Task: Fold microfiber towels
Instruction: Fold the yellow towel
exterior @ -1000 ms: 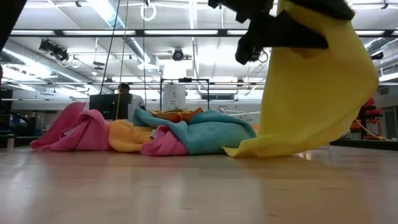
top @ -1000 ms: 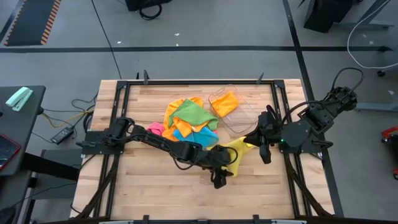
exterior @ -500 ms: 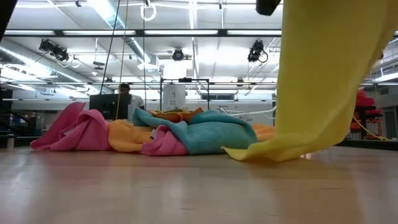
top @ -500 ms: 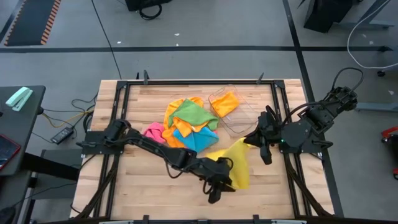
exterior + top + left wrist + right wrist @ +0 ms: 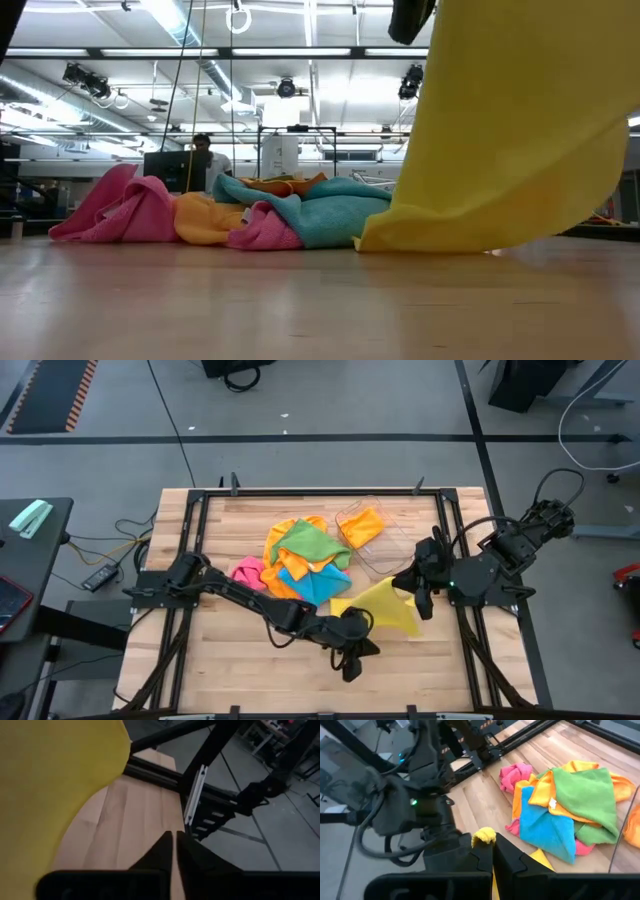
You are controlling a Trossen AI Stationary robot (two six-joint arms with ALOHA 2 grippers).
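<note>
The wooden tabletop (image 5: 240, 660) is noted first, with a heap of towels (image 5: 300, 560) in orange, green, blue and pink lying near its far middle. A clear tray (image 5: 385, 555) with an orange cloth inside it sits just beside the heap, on the right arm's side. A yellow towel (image 5: 380, 610) is held apart from the heap. It is hung from one corner, and in the low view its lower hem is seen resting on the wood. Its long axis is run from the raised corner at the right pincer (image 5: 420, 598) across toward the centre of the tabletop, where a free corner is pointed at the heap. The right pincer is pressed together on that raised corner, and a tuft of yellow is shown at its tips in the right wrist view. The left pincer (image 5: 350, 665) is placed just beside the towel's near edge, on the side away from the heap. Its fingers (image 5: 162, 847) are drawn almost together, with bare wood seen between them and no cloth caught. The left arm is judged the nearer to the free hem, so a fresh grasp there is probably required before the towel can be spread flat.
</note>
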